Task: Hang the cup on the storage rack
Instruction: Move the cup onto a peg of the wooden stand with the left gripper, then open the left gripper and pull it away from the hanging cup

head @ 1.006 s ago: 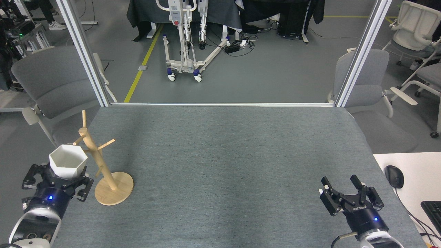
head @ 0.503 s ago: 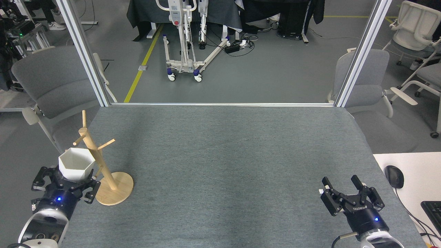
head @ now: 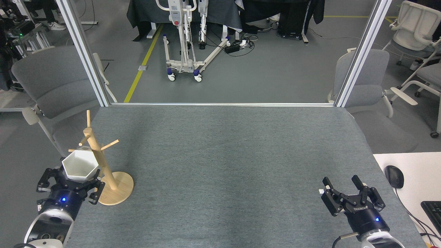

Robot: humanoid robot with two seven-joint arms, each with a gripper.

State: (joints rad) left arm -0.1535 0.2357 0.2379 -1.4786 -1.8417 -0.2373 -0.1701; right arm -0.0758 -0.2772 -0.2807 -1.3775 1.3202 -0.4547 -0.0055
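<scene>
Far left, near corner: left gripper (head: 70, 179) at the end of the silver-and-black arm, blue light lit on the wrist, fingers clamped around the lower body of the cup (head: 80, 166). Cup white, faceted, hexagonal rim upward and tipped slightly toward the camera, interior visible and empty. Handle tab not discernible from this angle.

Just right of that gripper, touching or nearly touching the cup: the storage rack (head: 103, 168), light wood, upright post leaning a little in the view, round disc base flat on the grey table mat (head: 224, 155). Thin pegs angled upward from the post; one peg pointing left over the cup's far rim, another pointing right, one rising above the top. Cup's right-hand rim pressed against or just in front of the post; whether any peg passes through the handle hole cannot be told.

Middle of the mat bare grey felt.

Far right, near edge: right gripper (head: 351, 196), black, fingers spread apart and holding nothing, blue light lit on the wrist, hanging clear above the mat, well apart from cup and rack.

Right of that gripper, on the white side desk (head: 410, 172): a black computer mouse (head: 394, 176) and the corner of a black keyboard (head: 432, 210).
</scene>
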